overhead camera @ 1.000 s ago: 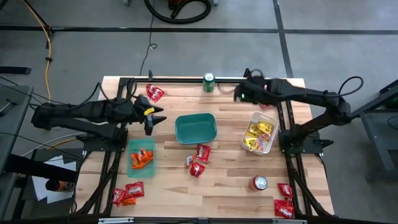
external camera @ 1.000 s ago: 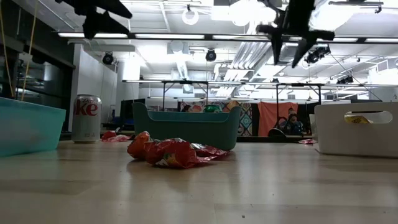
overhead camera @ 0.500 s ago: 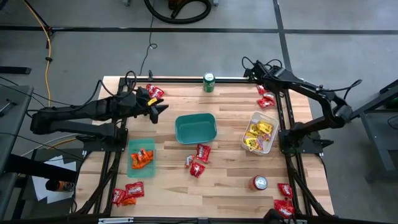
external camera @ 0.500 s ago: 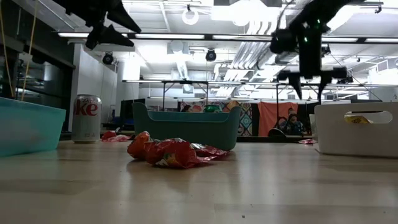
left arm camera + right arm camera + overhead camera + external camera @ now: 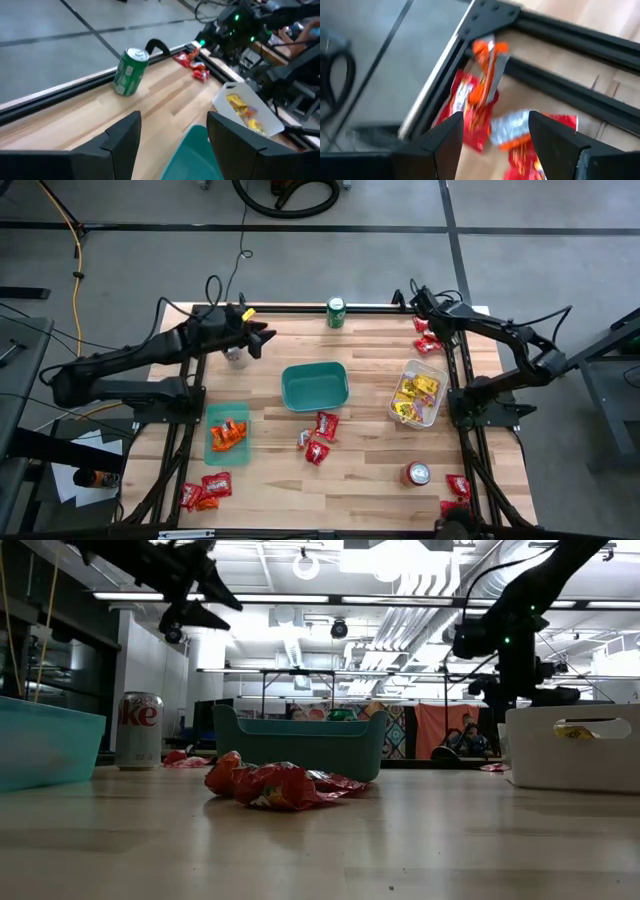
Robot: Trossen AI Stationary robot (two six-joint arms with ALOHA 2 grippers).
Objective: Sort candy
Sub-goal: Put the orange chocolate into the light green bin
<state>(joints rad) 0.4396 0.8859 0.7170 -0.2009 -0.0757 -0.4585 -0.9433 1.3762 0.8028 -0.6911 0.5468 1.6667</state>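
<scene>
Candy lies in heaps: red packets mid-table (image 5: 320, 438), at the near left (image 5: 205, 490), the near right (image 5: 457, 486) and the far right corner (image 5: 428, 338). Orange ones fill the light teal bin (image 5: 227, 434), yellow ones the white bin (image 5: 417, 395). My right gripper (image 5: 420, 308) hangs open, tilted down over the far-right packets (image 5: 480, 100), touching none. My left gripper (image 5: 262, 337) is open and empty in the air at the far left, pointing toward the green can (image 5: 131, 70).
A dark teal bin (image 5: 314, 385) stands mid-table. The green can (image 5: 336, 312) stands at the far edge, a silver-red can (image 5: 417, 473) near the right front, another silver can (image 5: 235, 356) below the left arm. Black frame rails (image 5: 555, 30) run beside the far-right candy.
My right gripper has swung toward the table's right edge and sunk, rolling as it went, and now hangs over the far-right candy. My left gripper has swung toward the far edge, staying high. Both have stayed open. No candy has moved.
</scene>
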